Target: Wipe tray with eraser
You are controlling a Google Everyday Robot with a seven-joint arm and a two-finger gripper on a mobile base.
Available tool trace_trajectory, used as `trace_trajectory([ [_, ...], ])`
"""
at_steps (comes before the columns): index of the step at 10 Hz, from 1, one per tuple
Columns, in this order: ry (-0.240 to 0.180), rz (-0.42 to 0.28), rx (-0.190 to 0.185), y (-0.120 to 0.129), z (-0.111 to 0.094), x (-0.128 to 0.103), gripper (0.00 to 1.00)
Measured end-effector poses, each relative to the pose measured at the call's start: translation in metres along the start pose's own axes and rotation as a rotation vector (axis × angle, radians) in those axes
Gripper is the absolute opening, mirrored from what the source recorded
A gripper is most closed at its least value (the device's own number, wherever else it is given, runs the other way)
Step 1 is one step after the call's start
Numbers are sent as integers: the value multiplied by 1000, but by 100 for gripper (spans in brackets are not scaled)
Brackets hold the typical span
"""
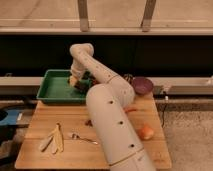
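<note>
The green tray point(52, 92) stands at the back left of the wooden table. My arm reaches from the front over the table and bends down into the tray. My gripper point(74, 80) is low inside the tray, near its right end. A small dark block, the eraser point(82, 86), shows right beside the gripper on the tray floor. I cannot tell whether the gripper holds it.
A dark-red bowl point(142, 85) sits at the back right. A banana peel point(54, 140) and a spoon point(83, 138) lie at the front left of the wooden table point(45, 117). An orange point(146, 132) and a small orange piece point(131, 109) lie on the right.
</note>
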Motion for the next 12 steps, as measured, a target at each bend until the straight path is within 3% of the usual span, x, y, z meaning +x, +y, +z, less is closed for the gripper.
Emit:
trace_trajectory([
  [2,-21,-72,-31,17,7,-27,0],
  [4,-63,-144,-55,40,6,-38,0],
  [7,-119,-260,-27,85,5,-43,0],
  [10,-132,-280,5,106,8,-31,0],
  [12,-130,-224,26,97,8,-15,0],
])
